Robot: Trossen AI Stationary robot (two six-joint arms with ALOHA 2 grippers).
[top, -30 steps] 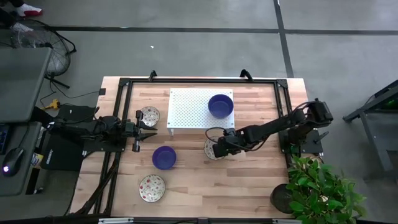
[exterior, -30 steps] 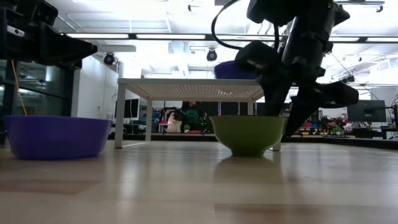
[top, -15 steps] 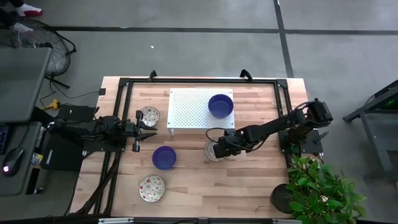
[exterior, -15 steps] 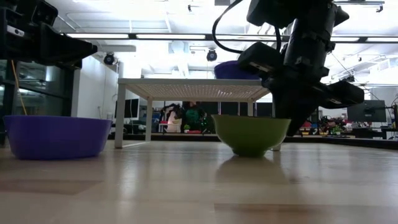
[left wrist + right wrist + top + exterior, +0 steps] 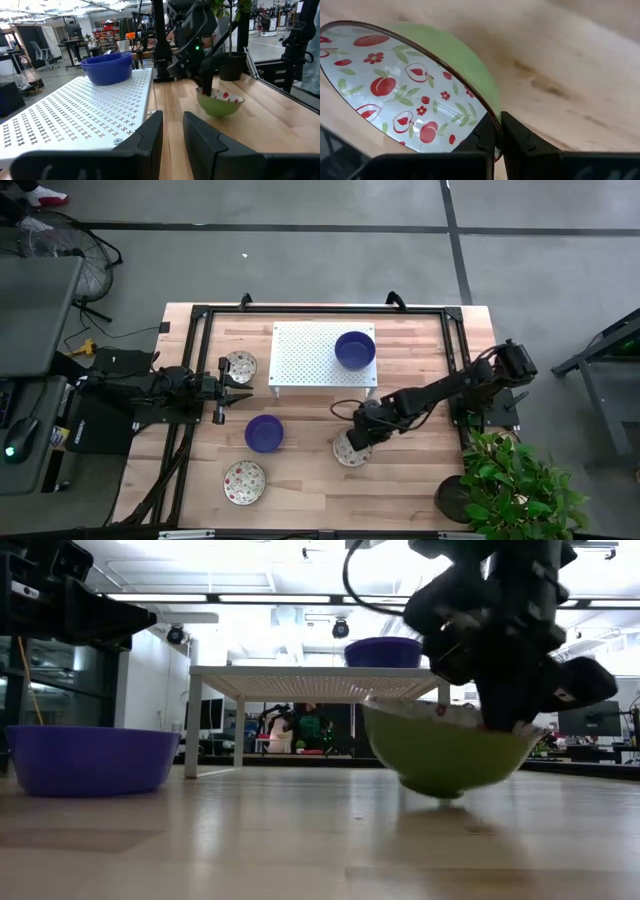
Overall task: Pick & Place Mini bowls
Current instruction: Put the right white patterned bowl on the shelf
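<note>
The patterned bowl (image 5: 350, 450), green outside and white with red fruit inside, is hanging tilted just above the table (image 5: 420, 480), lifted clear of the wood in the low view (image 5: 450, 755). The right gripper (image 5: 358, 438) is pinching its rim, fingers (image 5: 517, 136) closed tight with one inside and one outside the wall. It is hanging in front of the white rack (image 5: 310, 355), with bare wood open all around it.

A blue bowl (image 5: 264, 433) is standing on the table to its left, well apart, and another patterned bowl (image 5: 244, 481) is lying nearer the front edge. A third patterned bowl (image 5: 240, 365) is resting beside the rack's left edge. A second blue bowl (image 5: 355, 349) is sitting on top of the rack near its right edge.

The left gripper (image 5: 222, 393) is waiting at the table's left side, between the bowl by the rack and the blue bowl on the table, holding nothing, its fingers (image 5: 150, 137) parted by a narrow gap.

A potted plant (image 5: 515, 485) is crowding the table's front right corner.
</note>
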